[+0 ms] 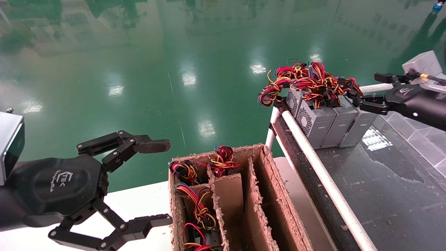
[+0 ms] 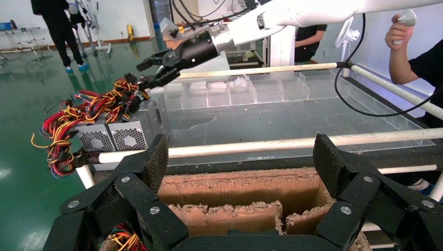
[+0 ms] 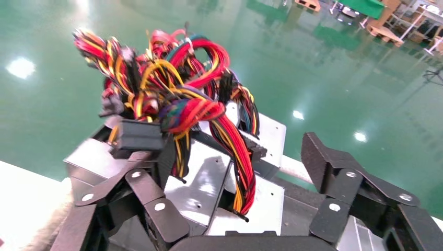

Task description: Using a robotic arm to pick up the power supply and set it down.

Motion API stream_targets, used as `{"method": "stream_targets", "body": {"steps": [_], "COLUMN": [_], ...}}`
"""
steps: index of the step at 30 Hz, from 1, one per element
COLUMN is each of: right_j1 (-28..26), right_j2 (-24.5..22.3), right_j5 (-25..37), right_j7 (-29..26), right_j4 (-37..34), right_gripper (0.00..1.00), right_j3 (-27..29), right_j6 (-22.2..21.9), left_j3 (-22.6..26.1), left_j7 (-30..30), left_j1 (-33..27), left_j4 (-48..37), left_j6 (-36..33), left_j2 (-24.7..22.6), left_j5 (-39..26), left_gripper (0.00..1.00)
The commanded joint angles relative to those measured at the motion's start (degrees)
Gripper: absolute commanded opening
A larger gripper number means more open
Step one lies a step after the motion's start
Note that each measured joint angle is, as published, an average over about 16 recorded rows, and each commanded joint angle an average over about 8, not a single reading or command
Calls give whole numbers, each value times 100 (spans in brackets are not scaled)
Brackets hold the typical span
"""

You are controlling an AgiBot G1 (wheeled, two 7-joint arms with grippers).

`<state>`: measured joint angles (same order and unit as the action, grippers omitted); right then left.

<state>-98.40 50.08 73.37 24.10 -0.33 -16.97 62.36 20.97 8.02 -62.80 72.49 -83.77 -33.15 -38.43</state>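
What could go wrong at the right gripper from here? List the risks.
1. The right gripper is open beside four power supplies standing packed together on the dark table; closing could pinch the tangled wires rather than a metal case.
2. The bundles interlace, so lifting one unit might drag its neighbours.
3. The row stands by the white rail at the table's edge; a nudge could tip one off.

The left gripper hovers open by the cardboard carton.

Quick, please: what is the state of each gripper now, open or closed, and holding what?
Left gripper: jaws open, holding nothing, beside the cardboard box.
Right gripper: jaws open, holding nothing, at the wires of the power supplies.
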Motion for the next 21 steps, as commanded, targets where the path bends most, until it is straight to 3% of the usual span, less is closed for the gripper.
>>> {"method": "stream_targets", "body": {"steps": [1, 12, 21], "right_j1": [-51, -329, 5], "right_j2": [-45, -478, -620], "right_j5": [34, -294, -608], "right_j7": [-91, -652, -1055], "right_j4": [-12, 9, 665], "right_gripper": [100, 100, 100], "right_j3": [-23, 206, 238], "right_j6": [99, 1445, 1804], "left_j3": [0, 0, 0], "left_j7": [0, 0, -1], "left_j1": [0, 0, 1], "left_j4": [0, 0, -2], "left_j6": [0, 1, 1], "left_j2": [0, 0, 0], "left_j5": [0, 1, 2], "left_gripper": [100, 100, 100]}}
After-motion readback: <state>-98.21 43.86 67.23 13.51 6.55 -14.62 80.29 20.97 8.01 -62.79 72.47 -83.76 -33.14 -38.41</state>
